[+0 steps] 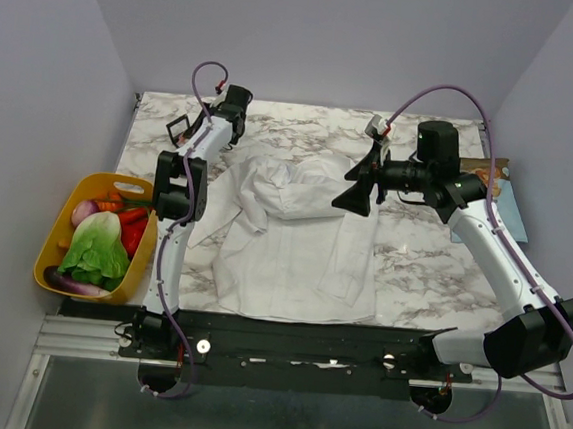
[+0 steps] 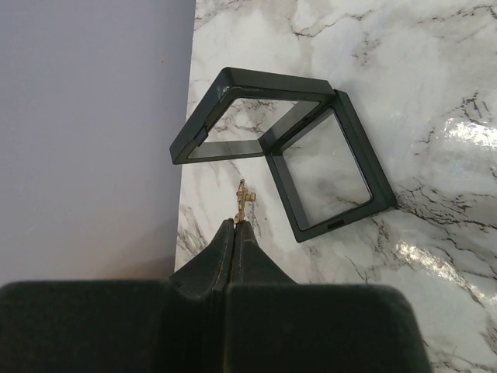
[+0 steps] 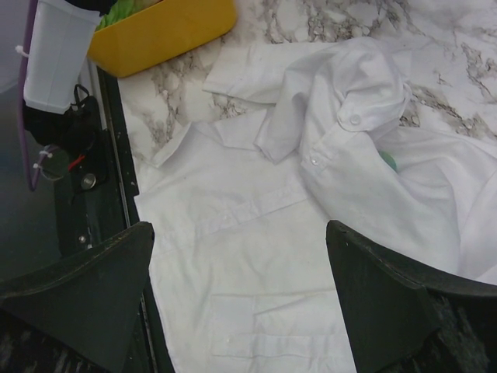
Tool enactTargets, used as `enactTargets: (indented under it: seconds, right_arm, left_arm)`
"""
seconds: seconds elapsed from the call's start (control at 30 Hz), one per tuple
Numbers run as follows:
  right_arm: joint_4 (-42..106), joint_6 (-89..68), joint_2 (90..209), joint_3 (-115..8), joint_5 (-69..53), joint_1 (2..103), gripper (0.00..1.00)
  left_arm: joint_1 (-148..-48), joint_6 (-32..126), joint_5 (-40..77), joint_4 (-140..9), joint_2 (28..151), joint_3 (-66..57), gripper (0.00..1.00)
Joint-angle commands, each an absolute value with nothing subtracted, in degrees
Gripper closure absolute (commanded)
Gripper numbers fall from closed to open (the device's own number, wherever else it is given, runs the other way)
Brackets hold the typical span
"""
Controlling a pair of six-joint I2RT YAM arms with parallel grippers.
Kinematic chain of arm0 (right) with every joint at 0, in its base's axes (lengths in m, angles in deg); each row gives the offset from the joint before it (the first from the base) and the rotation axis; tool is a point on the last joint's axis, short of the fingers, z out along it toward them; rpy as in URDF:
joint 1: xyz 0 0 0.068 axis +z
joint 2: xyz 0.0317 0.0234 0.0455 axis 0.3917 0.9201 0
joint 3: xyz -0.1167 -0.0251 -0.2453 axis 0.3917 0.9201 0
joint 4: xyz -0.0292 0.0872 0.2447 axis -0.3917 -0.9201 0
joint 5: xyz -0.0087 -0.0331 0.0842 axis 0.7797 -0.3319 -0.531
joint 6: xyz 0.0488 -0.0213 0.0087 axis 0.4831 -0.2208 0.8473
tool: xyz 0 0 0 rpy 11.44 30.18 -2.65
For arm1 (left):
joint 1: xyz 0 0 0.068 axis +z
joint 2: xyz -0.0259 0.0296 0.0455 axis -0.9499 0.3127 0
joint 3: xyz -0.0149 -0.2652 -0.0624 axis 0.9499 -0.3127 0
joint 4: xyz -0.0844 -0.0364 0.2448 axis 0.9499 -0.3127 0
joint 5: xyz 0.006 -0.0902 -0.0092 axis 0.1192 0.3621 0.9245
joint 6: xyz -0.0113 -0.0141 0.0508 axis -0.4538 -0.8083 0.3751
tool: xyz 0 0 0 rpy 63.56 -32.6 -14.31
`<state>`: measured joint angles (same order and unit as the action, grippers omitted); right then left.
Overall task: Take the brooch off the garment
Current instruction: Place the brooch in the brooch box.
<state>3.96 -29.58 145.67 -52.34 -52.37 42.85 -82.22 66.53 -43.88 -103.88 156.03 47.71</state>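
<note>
The garment (image 1: 294, 245) is a white shirt lying crumpled across the middle of the marble table. My right gripper (image 1: 359, 193) hovers above the shirt's upper right part, open and empty, with the shirt front (image 3: 256, 233) under the gap in the right wrist view. My left gripper (image 2: 235, 225) is at the far left of the table, away from the shirt. It is shut on the brooch (image 2: 243, 199), which shows only as a tiny gold piece seen edge-on, sticking out of the fingertips. A small teal patch (image 3: 388, 161) peeks from a shirt fold; what it is cannot be told.
An open black square case (image 2: 311, 163) lies just beyond the left fingertips, near the table's left edge (image 1: 182, 128). A yellow basket (image 1: 94, 238) of toy vegetables hangs at the left edge. Flat blue and printed items (image 1: 504, 198) lie at the far right.
</note>
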Motion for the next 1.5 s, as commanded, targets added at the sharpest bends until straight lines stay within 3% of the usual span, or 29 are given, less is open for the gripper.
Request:
enactTargets:
  seconds: [0.0, 1.47]
  right_arm:
    - [4.63, -29.5, 146.35, -51.54, -53.89, 42.66, 0.0]
    - [4.72, -29.59, 147.85, -51.36, -54.85, 42.66, 0.0]
  left_arm:
    - [-81.71, 64.29, -45.63, -106.3, 158.42, 50.62, 1.0]
    - [-81.63, 69.83, -47.56, -102.44, 164.84, 56.77, 1.0]
